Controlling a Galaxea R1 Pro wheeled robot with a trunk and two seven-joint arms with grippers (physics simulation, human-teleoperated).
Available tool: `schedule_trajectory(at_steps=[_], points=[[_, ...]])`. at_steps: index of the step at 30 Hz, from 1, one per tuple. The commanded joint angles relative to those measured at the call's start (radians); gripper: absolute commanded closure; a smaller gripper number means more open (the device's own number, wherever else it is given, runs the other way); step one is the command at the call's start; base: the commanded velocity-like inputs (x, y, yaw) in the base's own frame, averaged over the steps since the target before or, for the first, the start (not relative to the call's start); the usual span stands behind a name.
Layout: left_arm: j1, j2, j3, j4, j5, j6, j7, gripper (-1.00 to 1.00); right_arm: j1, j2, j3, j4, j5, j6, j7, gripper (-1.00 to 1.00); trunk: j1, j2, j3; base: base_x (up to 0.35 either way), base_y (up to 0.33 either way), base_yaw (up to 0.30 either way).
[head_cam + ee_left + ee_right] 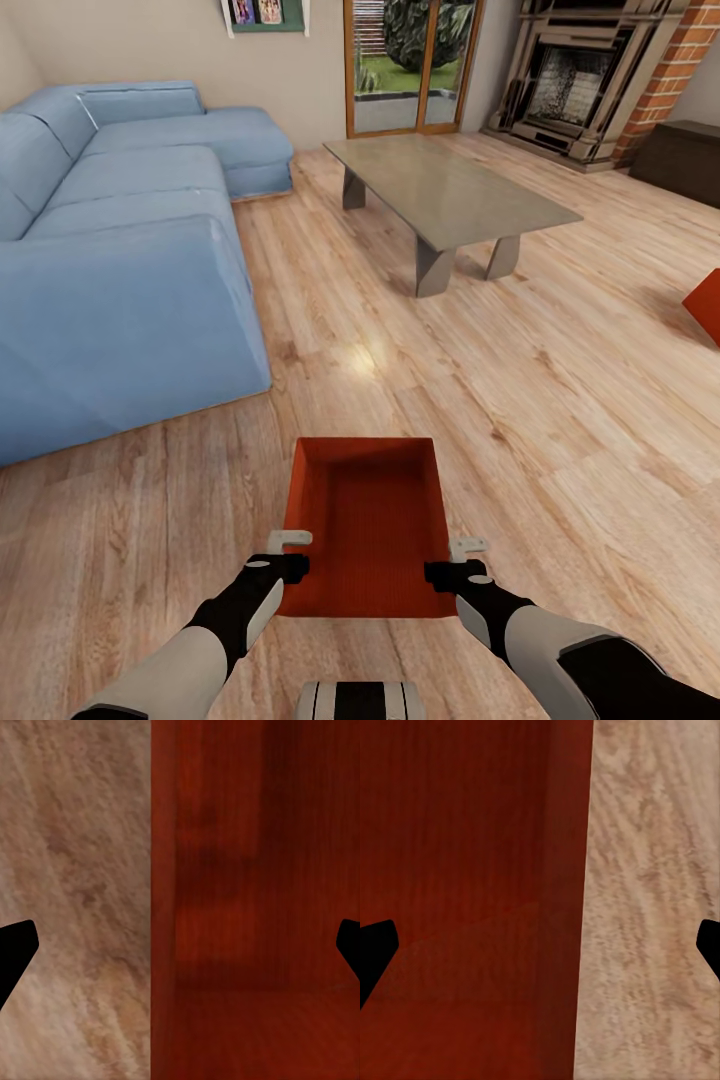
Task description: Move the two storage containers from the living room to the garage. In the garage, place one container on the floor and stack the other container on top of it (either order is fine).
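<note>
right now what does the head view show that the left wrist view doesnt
Head view alone: the blue sofa, grey low table, fireplace, a second red container at the right edge, and both arms at the near container's sides. Left wrist view alone: a close look straddling the container's wall, dark fingers spread apart. Both share the near red container and the wood floor.

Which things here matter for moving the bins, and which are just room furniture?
Job: near bin, straddled at its side walls by left pincer and right pincer; second bin at the right edge.
Not the job: sofa, low table, fireplace.
</note>
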Motion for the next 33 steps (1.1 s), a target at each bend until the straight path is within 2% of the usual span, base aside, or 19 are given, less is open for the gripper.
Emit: schedule_trajectory(at_steps=[1,12,20,33], points=[[0.000,0.001,-0.008,-0.002,0.008,0.006,0.008,-1.00,-0.001,0.000,0.008,0.002,-0.010,-0.005,-0.002,-1.00,0.000,0.000,-0.001,0.000,0.000,0.000],[0.000,0.002,-0.007,-0.002,0.008,0.005,0.008,-1.00,-0.001,0.000,0.008,0.002,-0.010,-0.004,-0.002,-1.00,0.000,0.000,-0.001,0.000,0.000,0.000],[0.000,0.023,-0.007,-0.003,0.009,0.006,0.008,-1.00,-0.001,0.000,0.008,0.002,-0.010,-0.005,-0.002,-1.00,0.000,0.000,-0.001,0.000,0.000,0.000],[0.000,0.024,-0.008,-0.005,0.010,0.006,0.006,-1.00,-0.001,0.000,0.008,0.002,-0.010,-0.004,-0.002,-1.00,0.000,0.000,-0.001,0.000,0.000,0.000]])
